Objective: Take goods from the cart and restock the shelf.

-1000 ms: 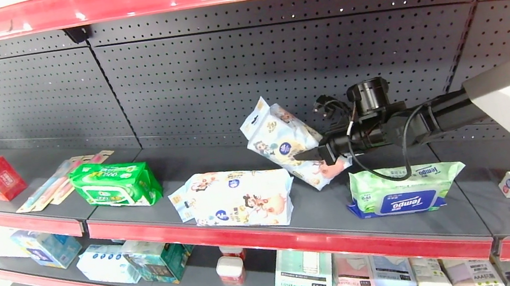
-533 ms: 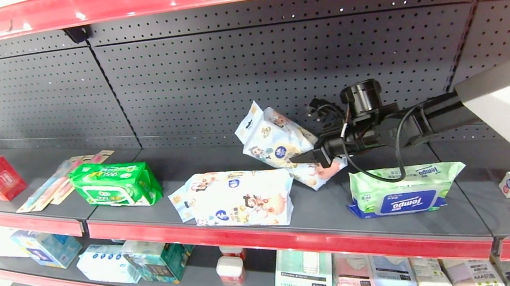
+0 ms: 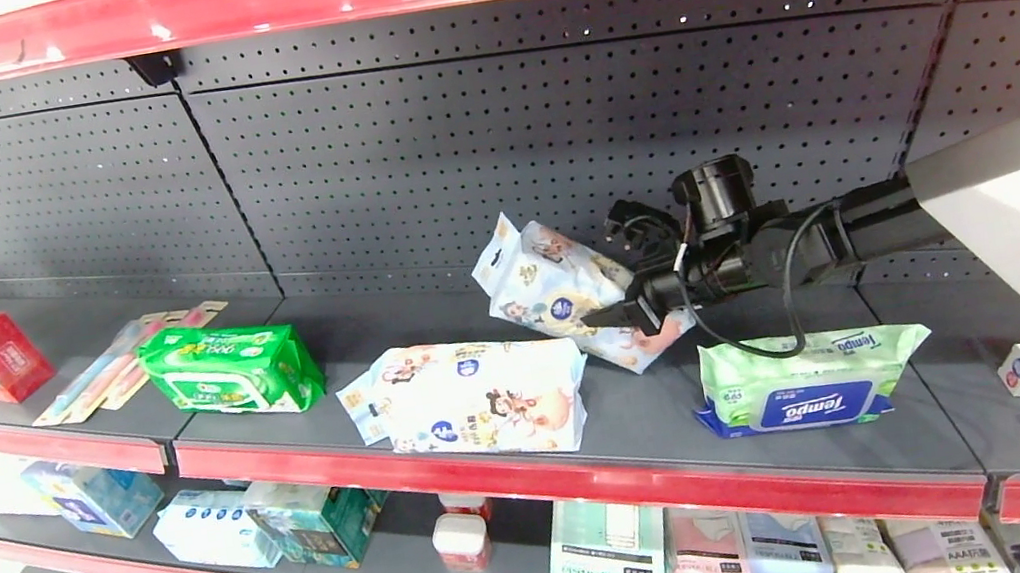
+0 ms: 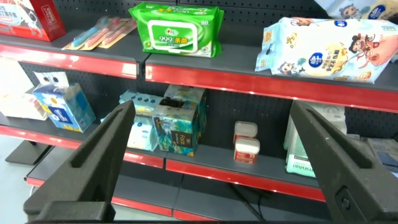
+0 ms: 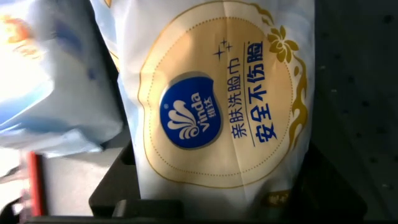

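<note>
The right claw point(image 3: 633, 317) is clamped on a cartoon-printed wipes pack point(image 3: 553, 288), its fingers pressing on the two sides of the pack's lower half. The pack hangs tilted over the middle shelf point(image 3: 637, 424), top leaning left and toward the far pegboard wall, bottom corner low over the board; I cannot tell whether it touches. It sits just beyond the right end of a matching pack lying flat point(image 3: 478, 397), with a green-and-blue wipes pack point(image 3: 805, 379) near and to its right.

The left claw point(image 4: 211, 106) is down in front of the lower shelves, fingers wide apart and holding nothing.

Restocking looks well along for this item but not done: the pack has reached the shelf and is not yet let go. It seems that what is left is to lower it flat into the gap between its neighbours, release it, draw the arm clear, then fetch more goods.
</note>
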Robot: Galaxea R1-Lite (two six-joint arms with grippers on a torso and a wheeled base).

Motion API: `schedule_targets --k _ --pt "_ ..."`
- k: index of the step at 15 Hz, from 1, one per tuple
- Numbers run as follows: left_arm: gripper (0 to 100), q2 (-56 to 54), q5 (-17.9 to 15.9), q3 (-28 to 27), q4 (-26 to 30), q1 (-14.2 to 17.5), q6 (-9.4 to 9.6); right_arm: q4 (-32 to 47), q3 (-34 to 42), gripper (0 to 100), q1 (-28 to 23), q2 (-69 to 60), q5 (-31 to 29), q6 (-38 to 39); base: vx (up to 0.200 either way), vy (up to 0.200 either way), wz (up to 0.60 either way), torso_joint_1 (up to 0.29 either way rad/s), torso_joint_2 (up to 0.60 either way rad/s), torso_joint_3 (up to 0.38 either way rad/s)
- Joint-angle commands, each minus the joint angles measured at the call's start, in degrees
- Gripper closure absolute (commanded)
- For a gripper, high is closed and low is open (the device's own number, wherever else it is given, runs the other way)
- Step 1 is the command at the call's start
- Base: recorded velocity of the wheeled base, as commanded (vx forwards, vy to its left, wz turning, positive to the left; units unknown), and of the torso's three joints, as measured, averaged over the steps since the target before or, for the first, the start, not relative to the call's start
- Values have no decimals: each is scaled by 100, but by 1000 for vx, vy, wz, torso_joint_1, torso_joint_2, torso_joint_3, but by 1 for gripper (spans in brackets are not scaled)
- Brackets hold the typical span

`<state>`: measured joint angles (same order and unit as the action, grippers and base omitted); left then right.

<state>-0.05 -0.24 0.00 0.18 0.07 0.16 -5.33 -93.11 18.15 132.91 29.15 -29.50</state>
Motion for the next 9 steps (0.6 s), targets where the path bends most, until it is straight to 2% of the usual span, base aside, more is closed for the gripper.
schedule_targets --k 1,9 --pt "0 5 -2 0 -1 1 2 -3 -366 100 83 147 -173 -12 0 0 0 0 0 0" --pt "0 5 -2 0 -1 1 2 -3 -471 100 189 244 -190 -12 0 0 0 0 0 0"
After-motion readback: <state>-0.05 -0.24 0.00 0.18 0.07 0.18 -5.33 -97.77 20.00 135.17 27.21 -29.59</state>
